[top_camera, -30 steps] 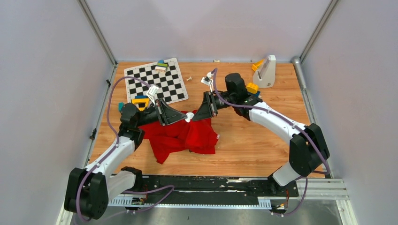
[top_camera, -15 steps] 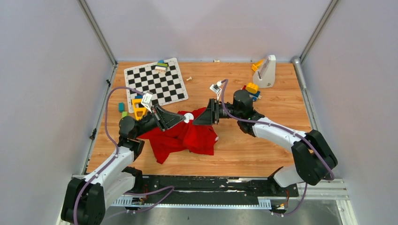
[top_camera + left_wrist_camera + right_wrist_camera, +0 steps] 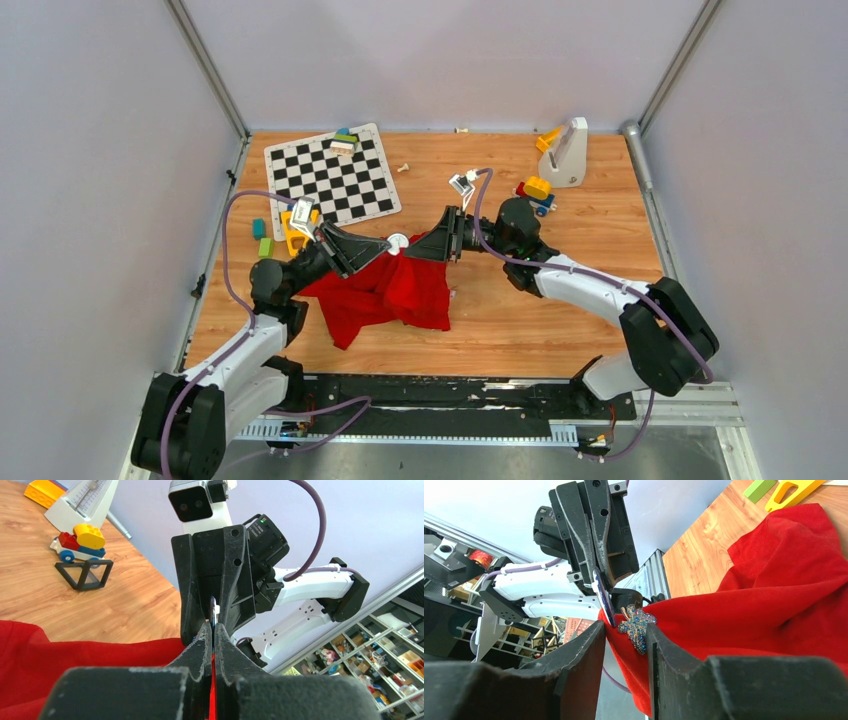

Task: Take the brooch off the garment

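Note:
The red garment (image 3: 385, 292) lies mid-table with one edge lifted between the two grippers. My left gripper (image 3: 388, 243) is shut on that edge, together with a thin round disc (image 3: 603, 596); its jaws are pressed together in the left wrist view (image 3: 213, 627). The brooch (image 3: 636, 626), a blue jewelled leaf shape, is pinned to the raised red cloth (image 3: 774, 580). My right gripper (image 3: 625, 627) is open, with one finger on each side of the brooch, which touches the right-hand finger. In the top view the right gripper (image 3: 414, 246) faces the left one tip to tip.
A checkerboard mat (image 3: 335, 178) lies at the back left. A yellow piece (image 3: 297, 228) and green blocks (image 3: 262, 245) sit by the left arm. A toy-brick car (image 3: 537, 188) and a white metronome-shaped object (image 3: 568, 152) stand at the back right.
The right gripper has turned a little, still meeting the left gripper. The left gripper has risen with the garment edge, and the cloth has drawn slightly left.

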{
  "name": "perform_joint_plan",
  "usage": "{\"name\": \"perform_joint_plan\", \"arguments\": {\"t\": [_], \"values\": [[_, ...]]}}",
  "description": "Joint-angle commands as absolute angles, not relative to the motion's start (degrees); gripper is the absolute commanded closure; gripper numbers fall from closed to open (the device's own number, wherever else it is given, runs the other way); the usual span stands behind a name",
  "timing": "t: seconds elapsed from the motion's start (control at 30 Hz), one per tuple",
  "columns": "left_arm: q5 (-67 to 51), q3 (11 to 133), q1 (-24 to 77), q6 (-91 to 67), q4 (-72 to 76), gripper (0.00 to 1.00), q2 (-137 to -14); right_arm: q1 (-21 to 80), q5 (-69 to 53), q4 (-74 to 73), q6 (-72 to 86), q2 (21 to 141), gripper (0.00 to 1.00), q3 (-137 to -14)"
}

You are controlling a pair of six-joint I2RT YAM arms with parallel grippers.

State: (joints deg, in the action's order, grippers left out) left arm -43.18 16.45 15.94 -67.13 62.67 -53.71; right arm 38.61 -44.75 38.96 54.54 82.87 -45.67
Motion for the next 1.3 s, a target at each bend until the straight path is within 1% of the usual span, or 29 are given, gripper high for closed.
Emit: {"name": "perform_joint_plan", "arguments": {"t": [0.0,0.1,0.17,0.43,0.5,0.57,0.73,0.97,1.03,1.27], "values": [[-42.8,16.1,16.0,-67.8,67.4,1.00,-53.1,39.1,-43.2,43.1,55.9,82.4,0.64,-47.3],[-43.1,16.0,16.0,-67.6,67.4,1.00,-53.1,39.2,-43.2,43.0,56.0,82.7,0.59,-47.8],[-43.2,16.0,16.0,-67.6,67.4,1.00,-53.2,39.3,-43.4,42.8,56.0,82.9,0.58,-48.1],[-43.6,16.1,16.0,-67.4,67.5,1.00,-53.2,39.6,-43.4,41.6,56.3,84.1,0.60,-49.6],[-43.8,16.1,16.0,-67.4,67.5,1.00,-53.4,39.7,-42.9,40.2,56.4,84.4,0.63,-50.1],[-44.1,16.2,16.0,-67.4,67.6,1.00,-53.5,39.7,-42.5,40.0,56.7,84.6,0.70,-50.2],[-44.4,16.2,16.0,-67.3,67.8,1.00,-53.5,39.7,-42.5,39.0,56.7,85.3,0.72,-50.7],[-46.5,16.7,16.0,-66.2,67.2,1.00,-53.6,39.9,-42.4,34.5,55.8,86.0,0.80,-52.6],[-47.2,17.0,16.1,-65.5,66.3,1.00,-53.6,39.9,-42.9,33.0,55.5,86.4,0.84,-53.3],[-49.5,18.0,16.8,-64.2,65.7,1.00,-53.6,40.0,-44.4,29.8,55.2,87.4,0.87,-55.3]]}}
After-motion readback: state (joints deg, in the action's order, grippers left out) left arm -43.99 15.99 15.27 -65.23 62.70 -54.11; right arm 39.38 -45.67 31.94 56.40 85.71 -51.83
